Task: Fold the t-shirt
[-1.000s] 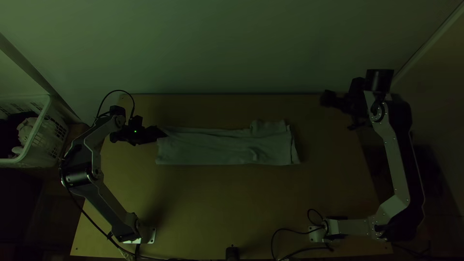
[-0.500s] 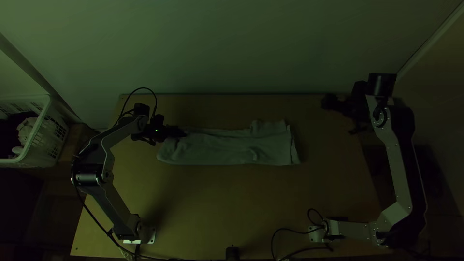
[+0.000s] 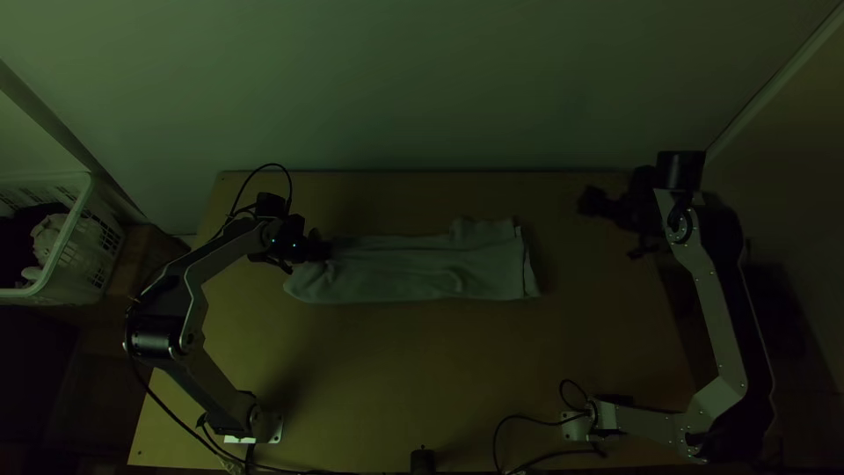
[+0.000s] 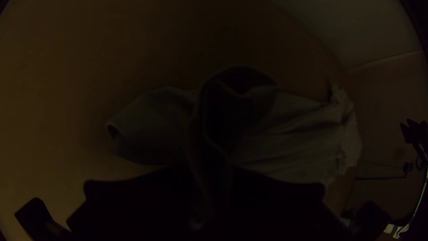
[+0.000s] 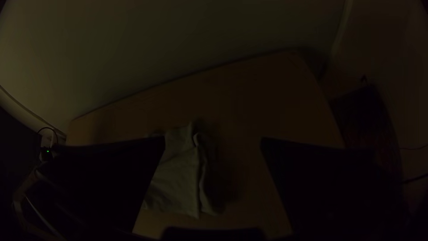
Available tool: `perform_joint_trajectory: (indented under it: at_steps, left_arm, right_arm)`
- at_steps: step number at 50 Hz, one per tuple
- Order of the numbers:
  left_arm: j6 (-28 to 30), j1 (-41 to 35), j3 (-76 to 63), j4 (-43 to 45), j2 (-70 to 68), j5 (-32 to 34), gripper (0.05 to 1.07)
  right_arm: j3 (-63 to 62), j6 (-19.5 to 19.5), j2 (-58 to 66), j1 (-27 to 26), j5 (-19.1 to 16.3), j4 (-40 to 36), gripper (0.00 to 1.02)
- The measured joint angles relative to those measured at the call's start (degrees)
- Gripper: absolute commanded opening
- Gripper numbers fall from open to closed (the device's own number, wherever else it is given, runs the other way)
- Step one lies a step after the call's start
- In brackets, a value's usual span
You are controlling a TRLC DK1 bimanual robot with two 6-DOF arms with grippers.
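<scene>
While L jaws pinch tee [image 3: 409,271], R jaws gape; bskt [image 3: 95,244] has pale cloth [image 3: 48,236].

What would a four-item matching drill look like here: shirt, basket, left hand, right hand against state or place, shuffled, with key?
Column one
1. Shirt
2. Basket
3. Left hand
4. Right hand

Column two
A. Fingers wide apart, no cloth between them
B. Shut on cloth near the left end of the strip, as the top view shows it
C. Pale with slotted sides, off the left side of the table in the top view
D. Long, narrow strip lying across the table

Pairs: 1-D, 2-C, 3-B, 4-A
</scene>
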Motion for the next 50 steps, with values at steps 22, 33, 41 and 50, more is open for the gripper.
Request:
perform_joint_trajectory:
  at_steps: [22, 33, 41, 50]
  left_arm:
    - [5.9, 8.59, 10.75, -16.65, -1.86, -15.96, 0.08]
    - [9.81, 13.62, 21.18, -23.98, -1.86, -19.15, 0.08]
    - [12.66, 16.28, 26.58, -27.93, -1.86, -25.0, 0.08]
    - [13.62, 16.41, 34.16, -37.53, -1.86, -28.94, 0.08]
  right_arm:
    - [-12.15, 0.26, -2.6, 1.29, 0.0, 8.13, 0.98]
    - [-15.43, 0.44, -4.17, 1.27, 0.02, 11.04, 0.98]
    - [-16.09, 0.44, -5.31, 0.83, 0.02, 11.89, 0.98]
    - [-17.44, 0.44, -6.4, 0.35, 0.02, 13.07, 0.98]
